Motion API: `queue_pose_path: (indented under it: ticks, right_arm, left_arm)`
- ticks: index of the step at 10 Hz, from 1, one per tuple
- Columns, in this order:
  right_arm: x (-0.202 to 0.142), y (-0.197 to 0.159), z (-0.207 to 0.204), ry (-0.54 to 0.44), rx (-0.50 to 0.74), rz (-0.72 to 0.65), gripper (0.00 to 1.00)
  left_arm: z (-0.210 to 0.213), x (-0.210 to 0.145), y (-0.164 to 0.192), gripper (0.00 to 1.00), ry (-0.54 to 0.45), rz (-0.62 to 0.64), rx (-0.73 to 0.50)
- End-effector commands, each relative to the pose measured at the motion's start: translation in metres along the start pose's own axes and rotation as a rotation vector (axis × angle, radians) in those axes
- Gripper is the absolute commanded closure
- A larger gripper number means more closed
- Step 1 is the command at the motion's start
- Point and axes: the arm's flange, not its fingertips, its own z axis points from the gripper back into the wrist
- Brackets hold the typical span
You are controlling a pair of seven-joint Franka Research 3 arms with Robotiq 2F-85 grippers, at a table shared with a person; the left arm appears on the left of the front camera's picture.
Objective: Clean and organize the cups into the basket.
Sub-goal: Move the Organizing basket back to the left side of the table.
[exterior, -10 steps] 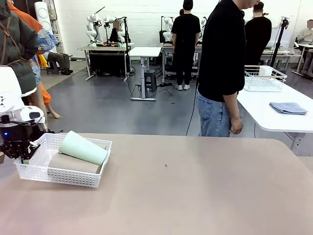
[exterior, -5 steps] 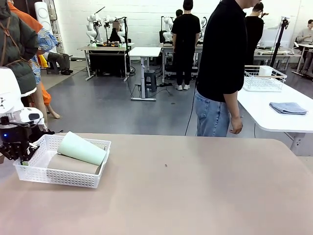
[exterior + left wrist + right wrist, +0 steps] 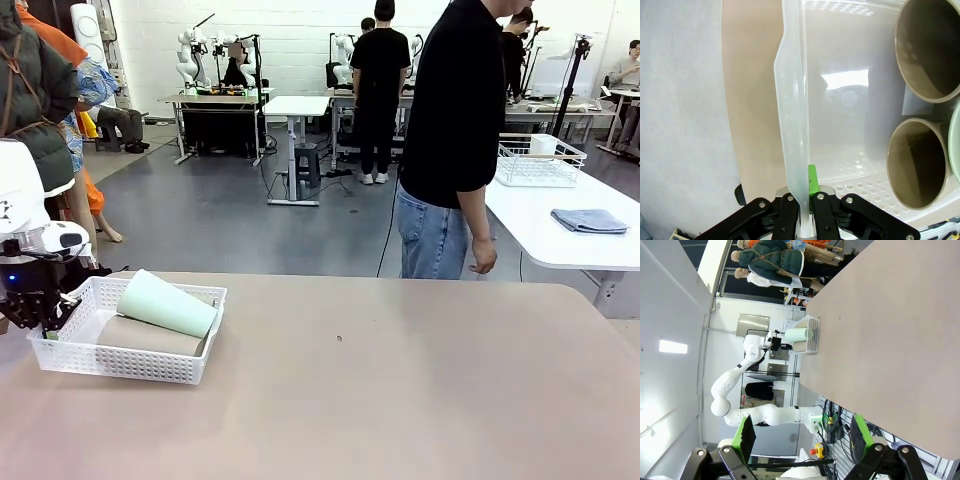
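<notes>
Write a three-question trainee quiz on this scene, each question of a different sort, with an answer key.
1. True or false: the left tool is shut on the rim of the shallow white plastic lattice basket.
2. Multiple choice: the pale mint-green tapered cup lies (A) on the table beside the basket, (B) in the basket, resting on a matte tan-brown cup, (C) in the person's hand.
3. Fill in: the right tool has its jaws ____ with nothing between them.

Key: 1 true; 2 B; 3 open.
</notes>
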Motion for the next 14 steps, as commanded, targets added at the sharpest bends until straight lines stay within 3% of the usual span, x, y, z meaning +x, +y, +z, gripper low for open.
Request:
queue_pose_path:
  ticks: [1,4,5,6,7,8,10,11,12,14]
  right_arm:
    - [-0.002,0.002,0.0,0.011,-0.005,0.003,0.0]
    - [-0.002,0.002,0.0,0.011,-0.005,0.003,0.0]
    - [-0.002,0.002,0.0,0.011,-0.005,0.003,0.0]
    - [-0.002,0.002,0.0,0.011,-0.005,0.003,0.0]
    - [-0.002,0.002,0.0,0.011,-0.005,0.003,0.0]
    - [-0.002,0.002,0.0,0.011,-0.005,0.003,0.0]
    - [-0.002,0.002,0.0,0.011,-0.005,0.003,0.0]
    - [-0.002,0.002,0.0,0.011,-0.005,0.003,0.0]
    - [-0.002,0.002,0.0,0.011,-0.005,0.003,0.0]
    - [-0.002,0.002,0.0,0.011,-0.005,0.003,0.0]
  left_arm:
    - [-0.012,0.01,0.0,0.96,0.007,-0.003,0.034]
    - [-0.016,0.014,0.001,0.96,-0.004,-0.022,0.05]
    - [-0.019,0.009,-0.002,0.86,-0.011,-0.019,0.04]
    - [-0.016,0.012,-0.001,0.37,-0.007,-0.036,0.039]
    - [-0.013,0.014,0.0,0.28,-0.01,-0.041,0.038]
    - [-0.013,0.01,0.0,0.0,-0.015,-0.036,0.031]
    - [-0.008,0.01,0.003,0.0,-0.019,-0.032,0.021]
    - [-0.007,0.011,0.003,0.05,-0.017,-0.032,0.02]
    - [-0.008,0.009,0.003,0.0,-0.015,-0.027,0.017]
    - [-0.004,0.012,0.005,0.0,-0.011,-0.027,0.011]
